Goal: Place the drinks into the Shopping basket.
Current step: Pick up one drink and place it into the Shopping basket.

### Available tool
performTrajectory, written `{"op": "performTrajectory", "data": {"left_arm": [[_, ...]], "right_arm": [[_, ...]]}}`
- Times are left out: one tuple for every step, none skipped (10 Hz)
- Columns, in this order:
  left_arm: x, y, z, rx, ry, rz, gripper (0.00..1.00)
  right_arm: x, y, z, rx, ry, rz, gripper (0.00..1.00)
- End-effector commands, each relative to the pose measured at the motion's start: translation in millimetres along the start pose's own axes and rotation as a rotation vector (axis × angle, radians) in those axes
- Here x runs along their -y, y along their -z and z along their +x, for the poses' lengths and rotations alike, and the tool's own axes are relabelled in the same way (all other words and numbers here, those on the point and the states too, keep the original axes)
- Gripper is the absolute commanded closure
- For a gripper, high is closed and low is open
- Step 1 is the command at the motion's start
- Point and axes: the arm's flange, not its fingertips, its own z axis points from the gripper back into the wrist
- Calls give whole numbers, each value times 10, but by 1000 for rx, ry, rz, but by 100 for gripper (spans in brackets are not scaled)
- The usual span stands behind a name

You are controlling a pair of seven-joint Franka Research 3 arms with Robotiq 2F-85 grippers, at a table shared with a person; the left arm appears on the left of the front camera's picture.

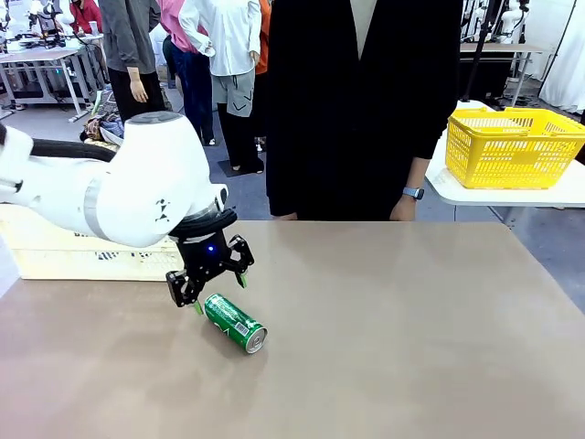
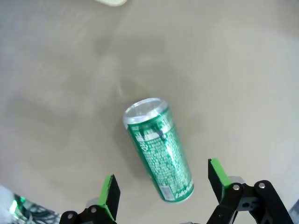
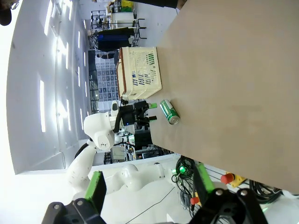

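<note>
Under open left jaws lies green can [image 1: 235, 323].

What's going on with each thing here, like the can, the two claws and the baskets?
green can: lying on its side on the table, not held.
left gripper: open, poised just above the can's end, not touching.
right gripper: open, holding nothing, off the table's edge.
Shopping basket: upright at the table's edge; contents hidden.
yellow basket: upright on a side table.
</note>
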Motion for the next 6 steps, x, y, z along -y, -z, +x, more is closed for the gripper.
{"op": "performTrajectory", "data": {"left_arm": [[254,32,-154,26,-88,44,0],[289,55,-139,14,-85,37,0],[313,59,-113,4,-87,4,0],[137,36,-116,12,-87,15,0],[137,36,-116,12,-87,15,0],[137,36,-116,12,-87,15,0]], "right_arm": [[-1,-30,-3,-15,-16,-3,0],[-1,-30,-3,-15,-16,-3,0],[-1,-30,-3,-15,-16,-3,0],[-1,-30,-3,-15,-16,-3,0],[-1,-30,-3,-15,-16,-3,0],[-1,-30,-3,-15,-16,-3,0]]}}
